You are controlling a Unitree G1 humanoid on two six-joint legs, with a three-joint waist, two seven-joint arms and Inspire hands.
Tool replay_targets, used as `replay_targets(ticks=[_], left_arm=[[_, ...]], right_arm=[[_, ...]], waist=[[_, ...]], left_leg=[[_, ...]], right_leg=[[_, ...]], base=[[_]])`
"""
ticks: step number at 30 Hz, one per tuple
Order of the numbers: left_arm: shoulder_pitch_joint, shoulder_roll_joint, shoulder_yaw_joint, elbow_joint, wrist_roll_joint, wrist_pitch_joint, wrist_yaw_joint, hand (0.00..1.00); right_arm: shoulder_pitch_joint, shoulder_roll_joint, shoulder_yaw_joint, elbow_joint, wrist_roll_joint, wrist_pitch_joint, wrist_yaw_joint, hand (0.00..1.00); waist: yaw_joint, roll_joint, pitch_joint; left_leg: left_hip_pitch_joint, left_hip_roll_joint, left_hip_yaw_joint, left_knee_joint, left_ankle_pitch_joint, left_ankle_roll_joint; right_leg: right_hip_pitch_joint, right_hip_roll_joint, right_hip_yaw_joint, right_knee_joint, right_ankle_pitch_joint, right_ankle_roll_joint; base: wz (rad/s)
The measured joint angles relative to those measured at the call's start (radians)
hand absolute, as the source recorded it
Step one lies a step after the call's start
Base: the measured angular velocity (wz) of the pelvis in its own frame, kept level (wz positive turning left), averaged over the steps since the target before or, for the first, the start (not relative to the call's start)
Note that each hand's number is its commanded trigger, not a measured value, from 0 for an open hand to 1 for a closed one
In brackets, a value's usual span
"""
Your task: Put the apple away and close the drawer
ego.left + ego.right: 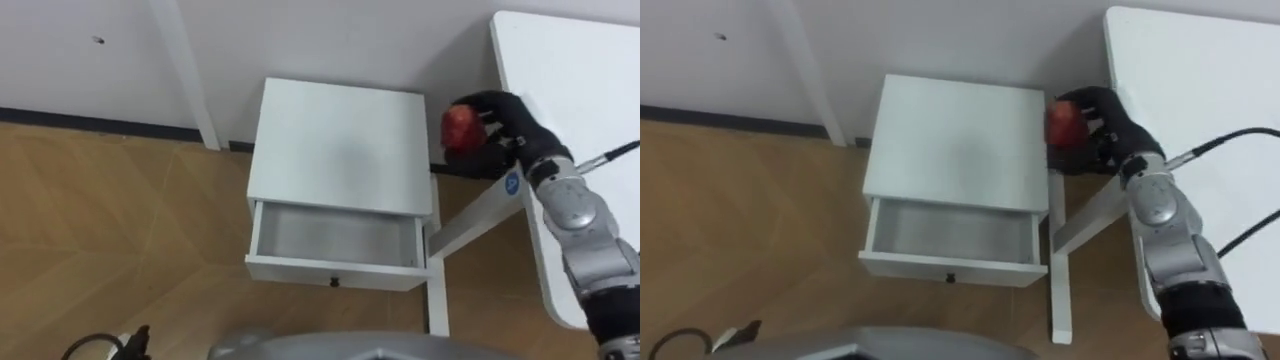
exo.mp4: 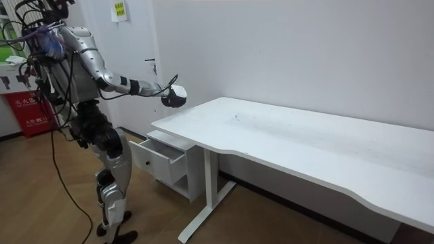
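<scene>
We log the drawer (image 1: 335, 240) of the white cabinet (image 1: 340, 140) standing pulled open toward the robot. Further back, just right of the cabinet top, we see the right robot hand (image 1: 508, 115) raised, its fingers curled round the red apple (image 1: 459, 128), beside the corner of the bench (image 1: 580, 80).

Stereo head pair is aimed steeply downward, close above the cabinet (image 1: 340, 140), its open drawer (image 1: 335, 240) and the desk (image 1: 590, 70) edge. Room view is set well back, roughly level, facing the wall. Cabinet, drawer and desk are shared by all.
</scene>
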Motion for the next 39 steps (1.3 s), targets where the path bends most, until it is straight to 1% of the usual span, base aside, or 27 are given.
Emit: replay_targets(ticks=[1, 2, 4, 7, 8, 10, 11, 12, 13, 15, 17, 18, 19, 20, 21, 22, 23, 27, 30, 32, 34, 39], left_arm=[[-0.004, 0.003, -0.011, 0.000, 0.000, -0.001, 0.000, 0.00], [-0.007, 0.004, -0.014, 0.000, 0.001, 0.000, 0.001, 0.00], [-0.009, 0.003, -0.027, 0.001, 0.001, -0.001, 0.002, 0.00], [0.000, -0.002, -0.027, 0.001, 0.001, -0.001, 0.002, 0.00], [0.001, -0.002, -0.028, 0.001, 0.001, -0.001, 0.002, 0.00], [0.001, -0.003, -0.028, 0.001, 0.000, -0.001, 0.006, 0.00], [-0.003, -0.004, -0.028, 0.001, 0.000, -0.001, 0.008, 0.00], [-0.005, -0.006, -0.028, 0.001, 0.000, -0.001, 0.010, 0.00], [-0.009, -0.008, -0.028, 0.001, 0.000, -0.001, 0.019, 0.00], [-0.009, -0.010, -0.028, 0.002, 0.001, -0.001, 0.027, 0.00], [-0.010, -0.010, -0.047, 0.002, 0.001, 0.000, 0.041, 0.00], [-0.012, -0.011, -0.053, 0.001, 0.001, 0.000, 0.042, 0.00], [-0.012, -0.012, -0.065, 0.001, 0.001, 0.000, 0.043, 0.00], [-0.012, -0.012, -0.068, 0.001, 0.001, 0.000, 0.043, 0.00], [-0.009, -0.014, -0.072, 0.001, 0.001, 0.000, 0.043, 0.00], [-0.009, -0.014, -0.078, 0.001, 0.001, 0.000, 0.043, 0.00], [-0.012, -0.014, -0.082, 0.001, 0.001, 0.000, 0.046, 0.00], [-0.022, -0.015, -0.088, 0.001, 0.001, 0.000, 0.050, 0.00], [-0.024, -0.015, -0.092, 0.000, 0.001, 0.000, 0.051, 0.00], [-0.026, -0.015, -0.092, 0.000, 0.001, 0.000, 0.057, 0.00], [-0.026, -0.015, -0.094, -0.002, 0.001, 0.000, 0.066, 0.00], [-0.030, -0.015, -0.094, -0.002, 0.001, 0.000, 0.071, 0.00]], right_arm=[[0.011, 0.002, 0.022, -0.041, -0.018, 0.001, 0.020, 1.00], [0.026, 0.005, 0.040, -0.081, -0.034, 0.000, 0.036, 1.00], [0.031, 0.007, 0.071, -0.115, -0.060, 0.001, 0.054, 1.00], [0.032, 0.017, 0.099, -0.133, -0.108, 0.002, 0.064, 1.00], [0.033, 0.018, 0.104, -0.133, -0.116, 0.003, 0.064, 1.00], [0.041, 0.032, 0.112, -0.133, -0.139, 0.004, 0.078, 1.00], [0.044, 0.034, 0.118, -0.133, -0.151, 0.005, 0.087, 1.00], [0.047, 0.035, 0.120, -0.133, -0.154, 0.005, 0.092, 1.00], [0.051, 0.036, 0.126, -0.133, -0.154, 0.008, 0.099, 1.00], [0.052, 0.040, 0.139, -0.133, -0.157, 0.022, 0.108, 1.00], [0.062, 0.058, 0.150, -0.133, -0.163, 0.028, 0.128, 1.00], [0.063, 0.061, 0.152, -0.133, -0.163, 0.029, 0.133, 0.92], [0.065, 0.068, 0.155, -0.133, -0.163, 0.033, 0.141, 0.62], [0.066, 0.071, 0.157, -0.133, -0.163, 0.035, 0.142, 0.07], [0.067, 0.073, 0.157, -0.133, -0.163, 0.035, 0.144, 0.00], [0.069, 0.073, 0.157, -0.133, -0.165, 0.035, 0.148, 0.00], [0.073, 0.075, 0.157, -0.133, -0.174, 0.035, 0.150, 0.00], [0.079, 0.081, 0.157, -0.133, -0.204, 0.035, 0.151, 0.00], [0.085, 0.087, 0.157, -0.133, -0.206, 0.035, 0.151, 0.00], [0.091, 0.094, 0.157, -0.131, -0.206, 0.035, 0.150, 0.00], [0.105, 0.097, 0.157, -0.121, -0.206, 0.035, 0.151, 0.00], [0.113, 0.099, 0.157, -0.115, -0.206, 0.035, 0.151, 0.00]], waist=[[0.006, 0.002, -0.0010], [0.014, 0.001, -0.0012], [0.026, 0.000, -0.0010], [0.029, -0.002, 0.0008], [0.030, -0.002, 0.0022], [0.030, -0.007, 0.0074], [0.036, -0.008, 0.0099], [0.038, -0.009, 0.0098], [0.042, -0.011, 0.0075], [0.046, -0.014, 0.0092], [0.046, -0.014, 0.0084], [0.046, -0.014, 0.0083], [0.046, -0.013, 0.0077], [0.046, -0.012, 0.0071], [0.047, -0.009, 0.0070], [0.046, -0.005, 0.0079], [0.045, -0.004, 0.0069], [0.045, -0.002, 0.0073], [0.044, 0.003, 0.0110], [0.044, 0.003, 0.0109], [0.044, 0.000, 0.0091], [0.044, -0.004, 0.0095]], left_leg=[[0.002, -0.001, -0.008, 0.000, 0.000, 0.000], [0.003, 0.000, -0.009, 0.000, 0.000, 0.000], [0.002, 0.001, -0.010, -0.001, 0.001, -0.001], [0.000, 0.001, -0.009, -0.004, 0.001, -0.001], [-0.001, 0.001, -0.009, -0.005, 0.001, -0.001], [-0.002, 0.001, -0.008, -0.007, 0.000, -0.001], [-0.004, 0.001, -0.007, -0.011, 0.000, -0.001], [-0.004, 0.001, -0.007, -0.013, 0.000, -0.001], [-0.012, 0.001, -0.006, -0.014, 0.000, -0.001], [-0.018, 0.001, -0.003, -0.012, 0.000, -0.001], [-0.017, 0.001, -0.003, -0.014, 0.000, -0.001], [-0.017, 0.001, -0.003, -0.014, 0.000, -0.001], [-0.016, 0.001, -0.003, -0.013, 0.001, 0.000], [-0.014, 0.001, -0.003, -0.012, 0.002, 0.001], [-0.014, 0.001, -0.006, -0.011, 0.002, 0.001], [-0.011, 0.002, -0.009, -0.012, 0.003, 0.001], [-0.010, 0.001, -0.010, -0.014, 0.003, 0.001], [-0.018, 0.001, -0.012, -0.017, 0.004, -0.001], [-0.020, 0.001, -0.015, -0.018, 0.004, -0.002], [-0.021, 0.001, -0.015, -0.021, 0.005, -0.002], [-0.022, 0.001, -0.015, -0.022, 0.005, -0.002], [-0.024, 0.000, -0.015, -0.021, 0.005, -0.002]], right_leg=[[-0.001, 0.002, 0.025, 0.000, 0.000, 0.000], [-0.007, 0.003, 0.037, 0.002, 0.000, 0.000], [-0.008, 0.004, 0.034, 0.002, 0.000, 0.000], [-0.002, 0.004, 0.033, 0.001, 0.000, 0.000], [0.000, 0.004, 0.034, 0.000, 0.000, 0.000], [0.003, 0.004, 0.033, -0.004, 0.000, 0.000], [0.002, 0.004, 0.033, -0.003, 0.000, 0.000], [0.000, 0.004, 0.033, -0.003, 0.000, 0.000], [-0.008, 0.003, 0.032, -0.002, 0.000, 0.000], [-0.014, 0.003, 0.031, -0.002, 0.000, 0.000], [-0.016, 0.003, 0.031, -0.002, 0.000, 0.000], [-0.017, 0.003, 0.031, -0.001, 0.001, 0.000], [-0.019, 0.003, 0.031, 0.000, 0.001, 0.000], [-0.022, 0.002, 0.031, 0.000, 0.001, 0.000], [-0.027, 0.003, 0.031, 0.005, 0.001, 0.000], [-0.031, 0.003, 0.032, 0.006, 0.000, 0.000], [-0.029, 0.003, 0.033, -0.003, 0.000, 0.000], [-0.028, -0.002, 0.029, 0.000, 0.002, 0.001], [-0.028, -0.002, 0.029, -0.003, 0.001, 0.001], [-0.027, -0.002, 0.027, -0.003, 0.001, 0.001], [-0.027, -0.003, 0.027, -0.003, 0.001, 0.001], [-0.027, -0.003, 0.028, -0.003, 0.002, 0.001]], base=[[0.14], [0.11], [0.02], [0.00], [0.00], [0.00], [0.00], [0.00], [-0.05], [-0.04], [0.00], [0.00], [0.00], [0.00], [0.00], [0.04], [0.04], [0.02], [0.02], [0.00], [0.00], [0.00]])
